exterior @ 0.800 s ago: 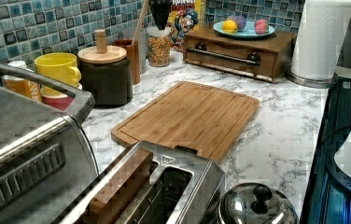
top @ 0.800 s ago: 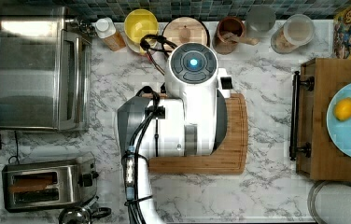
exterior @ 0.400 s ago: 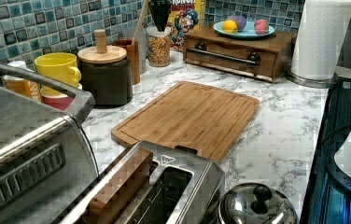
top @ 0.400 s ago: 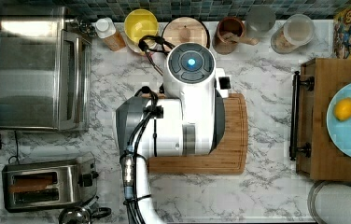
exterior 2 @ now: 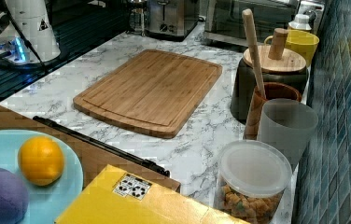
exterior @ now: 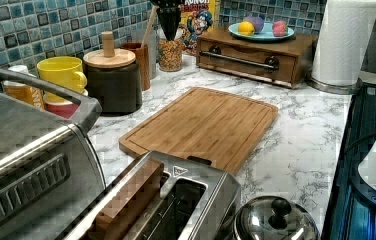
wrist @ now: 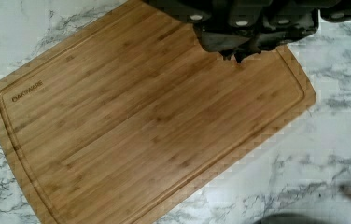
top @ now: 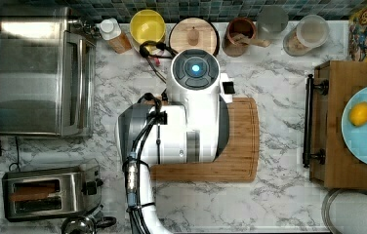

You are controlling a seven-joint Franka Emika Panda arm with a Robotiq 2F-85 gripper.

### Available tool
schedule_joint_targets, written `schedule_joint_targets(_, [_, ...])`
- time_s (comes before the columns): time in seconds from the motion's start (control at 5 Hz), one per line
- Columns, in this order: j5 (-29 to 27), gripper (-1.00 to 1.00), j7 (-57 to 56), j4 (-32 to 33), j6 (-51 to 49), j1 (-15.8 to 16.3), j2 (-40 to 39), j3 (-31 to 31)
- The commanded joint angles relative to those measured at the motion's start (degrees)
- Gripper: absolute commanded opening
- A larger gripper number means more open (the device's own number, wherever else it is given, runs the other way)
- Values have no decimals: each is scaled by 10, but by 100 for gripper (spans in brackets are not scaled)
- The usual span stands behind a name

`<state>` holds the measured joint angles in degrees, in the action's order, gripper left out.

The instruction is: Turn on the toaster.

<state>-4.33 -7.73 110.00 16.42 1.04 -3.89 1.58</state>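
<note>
— Top view? Toaster (top: 50, 192) at the top view's lower left, lever end facing the arm (top: 181, 131), well apart, above cutting board (top: 240, 141).

— Left view? Close by, a slice in one slot.

— Wrist view? Gripper (wrist: 239, 51) over the board; cannot tell how far open, holding nothing.

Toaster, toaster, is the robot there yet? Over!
Gripper high above the bamboo cutting board, holding nothing. Small boxy steel pop-up toaster untouched, bread in one slot, black lever not yet pressed. Round steel pot lid sits beside it.
</note>
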Motion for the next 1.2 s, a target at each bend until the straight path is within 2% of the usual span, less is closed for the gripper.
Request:
schedule_joint_targets(0.2, [-69,-100,-151,91,71,48,63,63])
schedule_joint_targets(0.8, [-99,-100,-209,181,80,60,91,114])
schedule_joint_targets(1.2, [-145,-100,-259,243,90,65,133,156])
